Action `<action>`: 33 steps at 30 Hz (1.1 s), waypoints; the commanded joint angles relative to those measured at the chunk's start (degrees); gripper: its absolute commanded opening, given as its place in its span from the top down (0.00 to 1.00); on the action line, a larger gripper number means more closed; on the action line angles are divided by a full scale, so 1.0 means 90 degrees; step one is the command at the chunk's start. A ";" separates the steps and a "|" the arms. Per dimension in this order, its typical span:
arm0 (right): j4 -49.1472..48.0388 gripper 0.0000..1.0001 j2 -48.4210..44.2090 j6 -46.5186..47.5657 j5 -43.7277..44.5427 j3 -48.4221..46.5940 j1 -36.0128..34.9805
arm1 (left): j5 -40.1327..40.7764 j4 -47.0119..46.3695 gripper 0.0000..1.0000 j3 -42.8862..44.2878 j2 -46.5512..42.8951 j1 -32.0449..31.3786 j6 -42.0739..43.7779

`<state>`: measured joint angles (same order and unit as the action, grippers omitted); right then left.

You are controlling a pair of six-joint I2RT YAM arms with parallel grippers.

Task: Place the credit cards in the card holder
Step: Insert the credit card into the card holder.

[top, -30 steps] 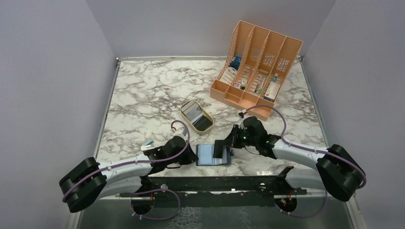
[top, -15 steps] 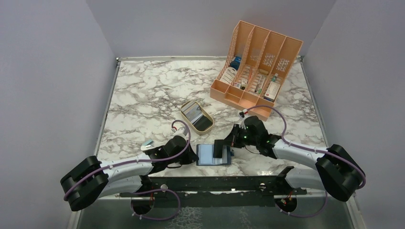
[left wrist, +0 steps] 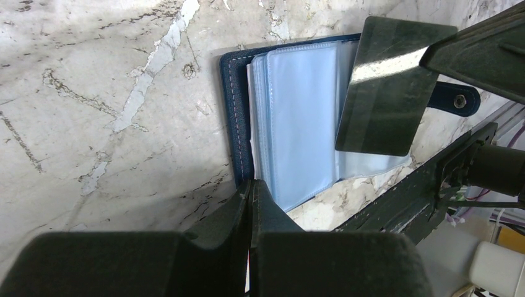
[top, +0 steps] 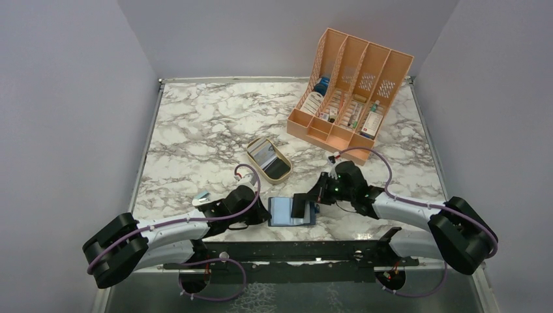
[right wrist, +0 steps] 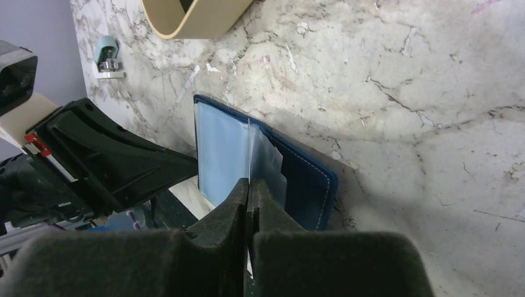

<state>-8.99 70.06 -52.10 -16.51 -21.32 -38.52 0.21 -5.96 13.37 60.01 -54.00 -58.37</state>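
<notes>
Your navy-blue wallet-style card holder lies open on the marble tabletop, near its front edge and between the two arms, with its clear sleeve pages facing up. Your left end effector has its fingers pressed together on the holder's left edge, pinching cover or pages; you cannot tell which. Your right end effector is clamped on a dark, glossy rectangular credit card. The card sits tilted over the holder's right-hand pages, beside the snap tab; contact with them cannot be judged. A gold rounded-rectangle tin sits apart, farther back.
</notes>
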 commanded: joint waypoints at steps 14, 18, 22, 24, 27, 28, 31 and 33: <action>-0.0620 0.99 0.0154 -0.0325 -0.0514 0.0154 0.0052 | -0.0071 0.0074 0.97 0.0056 0.0043 0.0021 0.0080; -0.0622 0.99 0.0124 -0.0356 -0.0522 0.0161 0.0053 | -0.0065 0.0065 0.97 0.0055 0.0047 0.0014 0.0072; -0.0658 0.99 0.0159 -0.0386 -0.0515 0.0177 0.0062 | -0.0062 0.0060 0.97 0.0040 0.0032 0.0017 0.0071; -0.0673 0.99 0.0164 -0.0393 -0.0519 0.0177 0.0062 | -0.0069 0.0056 0.97 0.0030 0.0026 0.0017 0.0064; -0.0681 0.99 0.0165 -0.0397 -0.0525 0.0177 0.0064 | -0.0070 0.0059 0.97 0.0018 0.0000 0.0016 0.0058; -0.0677 0.99 0.0150 -0.0403 -0.0542 0.0177 0.0062 | -0.0064 0.0058 0.97 0.0009 -0.0008 0.0020 0.0053; -0.0637 0.99 0.0051 -0.0423 -0.0568 0.0179 0.0064 | -0.0072 0.0064 0.97 -0.0001 -0.0033 0.0023 0.0046; -0.0601 0.99 -0.0028 -0.0429 -0.0528 0.0196 0.0063 | -0.0056 0.0077 0.97 0.0002 -0.0057 0.0018 0.0043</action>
<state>-13.34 71.83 -55.40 -20.38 -19.53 -38.24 0.21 -5.96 13.37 60.01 -54.00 -58.39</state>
